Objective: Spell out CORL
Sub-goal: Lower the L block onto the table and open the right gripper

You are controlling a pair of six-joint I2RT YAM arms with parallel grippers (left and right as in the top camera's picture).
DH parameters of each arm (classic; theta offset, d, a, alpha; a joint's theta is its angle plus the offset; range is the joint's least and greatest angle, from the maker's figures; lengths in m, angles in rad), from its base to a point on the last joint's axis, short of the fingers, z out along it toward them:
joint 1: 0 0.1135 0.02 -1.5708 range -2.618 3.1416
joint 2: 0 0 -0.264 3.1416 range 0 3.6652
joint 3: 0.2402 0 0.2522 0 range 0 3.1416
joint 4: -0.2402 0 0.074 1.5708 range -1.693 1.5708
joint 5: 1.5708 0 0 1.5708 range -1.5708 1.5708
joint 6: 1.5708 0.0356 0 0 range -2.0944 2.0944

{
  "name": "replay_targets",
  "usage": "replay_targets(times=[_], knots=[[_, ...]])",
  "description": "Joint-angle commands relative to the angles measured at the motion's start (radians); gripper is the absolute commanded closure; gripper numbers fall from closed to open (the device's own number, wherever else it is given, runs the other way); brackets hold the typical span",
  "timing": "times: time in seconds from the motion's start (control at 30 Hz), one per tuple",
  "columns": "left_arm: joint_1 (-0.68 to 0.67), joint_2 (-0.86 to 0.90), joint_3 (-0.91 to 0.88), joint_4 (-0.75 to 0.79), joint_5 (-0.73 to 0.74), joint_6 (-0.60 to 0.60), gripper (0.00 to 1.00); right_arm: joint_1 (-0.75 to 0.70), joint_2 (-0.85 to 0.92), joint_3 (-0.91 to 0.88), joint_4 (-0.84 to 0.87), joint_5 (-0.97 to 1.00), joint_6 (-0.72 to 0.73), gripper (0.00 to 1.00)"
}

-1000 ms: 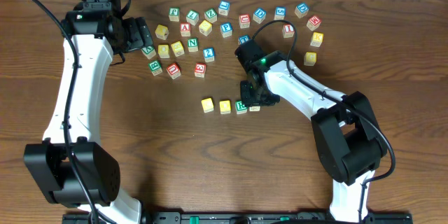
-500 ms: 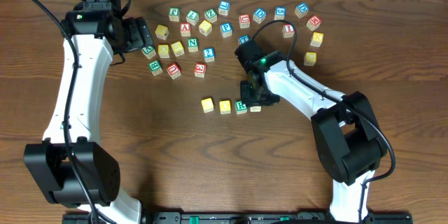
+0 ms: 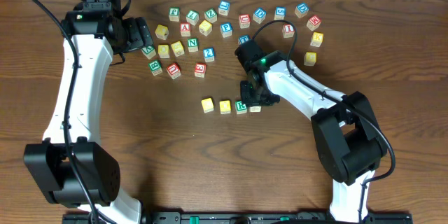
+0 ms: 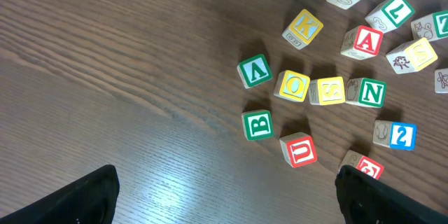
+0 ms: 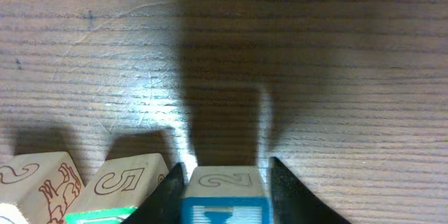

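Four cubes stand in a row on the wooden table: two yellow-topped cubes [image 3: 207, 104] [image 3: 225, 106], the green-bordered R cube [image 3: 241, 106] and the blue-bordered L cube [image 3: 255, 108] at the right end. My right gripper [image 3: 253, 98] is over that end. In the right wrist view the blue-bordered cube [image 5: 225, 192] rests on the table between my right gripper's [image 5: 225, 182] fingers, which close on its sides. The green-bordered cube [image 5: 119, 189] is close to it on the left. My left gripper [image 3: 145, 42] is open and empty at the back left, also in its wrist view [image 4: 224, 199].
Many loose alphabet cubes lie scattered across the back of the table, from a green cube [image 3: 149, 51] on the left to a yellow cube [image 3: 310, 58] on the right. The left wrist view shows a green B [image 4: 257, 124] and a red U [image 4: 299, 150] close to the left fingers.
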Motion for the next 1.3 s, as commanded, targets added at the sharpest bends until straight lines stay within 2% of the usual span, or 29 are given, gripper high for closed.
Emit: replay_targets(times=[0.0, 0.03, 0.07, 0.13, 0.17, 0.2, 0.27, 0.3, 0.33, 0.4, 0.7, 0.93, 1.27], knots=[[0.004, 0.013, -0.006, -0.007, -0.013, -0.01, 0.03, 0.002, 0.0, -0.003, 0.003, 0.008, 0.003, 0.35], [0.004, 0.013, -0.006, -0.007, -0.013, -0.01, 0.03, 0.002, 0.0, -0.003, 0.003, 0.008, 0.003, 0.28], [0.004, 0.013, -0.006, -0.008, -0.013, -0.01, 0.03, 0.002, 0.0, -0.003, 0.003, 0.008, 0.003, 0.27], [0.004, 0.013, -0.006, -0.008, -0.013, -0.01, 0.02, 0.002, 0.0, -0.003, 0.005, 0.004, 0.003, 0.3], [0.004, 0.013, -0.006, -0.008, -0.013, -0.01, 0.03, 0.002, 0.0, -0.003, 0.005, 0.004, 0.002, 0.39], [0.004, 0.013, -0.006, -0.008, -0.013, -0.01, 0.03, 0.001, 0.0, -0.003, 0.006, 0.004, 0.002, 0.66], [0.004, 0.013, -0.006, -0.009, -0.013, -0.01, 0.03, 0.001, 0.0, -0.003, 0.006, 0.004, 0.002, 0.86], [0.004, 0.013, -0.006, -0.01, -0.013, -0.01, 0.03, 0.0, 0.0, -0.003, 0.006, 0.004, 0.002, 0.78], [0.004, 0.013, -0.006, -0.01, -0.013, -0.01, 0.03, 0.0, 0.0, -0.003, 0.006, 0.004, 0.002, 0.62], [0.004, 0.013, -0.006, -0.01, -0.013, -0.01, 0.03, -0.003, 0.0, -0.002, 0.006, 0.004, 0.002, 0.56], [0.004, 0.013, -0.006, -0.01, -0.013, -0.01, 0.03, -0.013, 0.0, 0.003, 0.006, -0.004, -0.002, 0.56], [0.004, 0.002, -0.004, -0.009, -0.013, -0.009, 0.04, -0.018, -0.006, 0.081, -0.014, -0.006, -0.045, 0.55], [0.0, -0.151, -0.002, -0.04, -0.012, -0.009, 0.04, -0.018, -0.042, 0.156, -0.047, -0.02, -0.091, 0.55]])
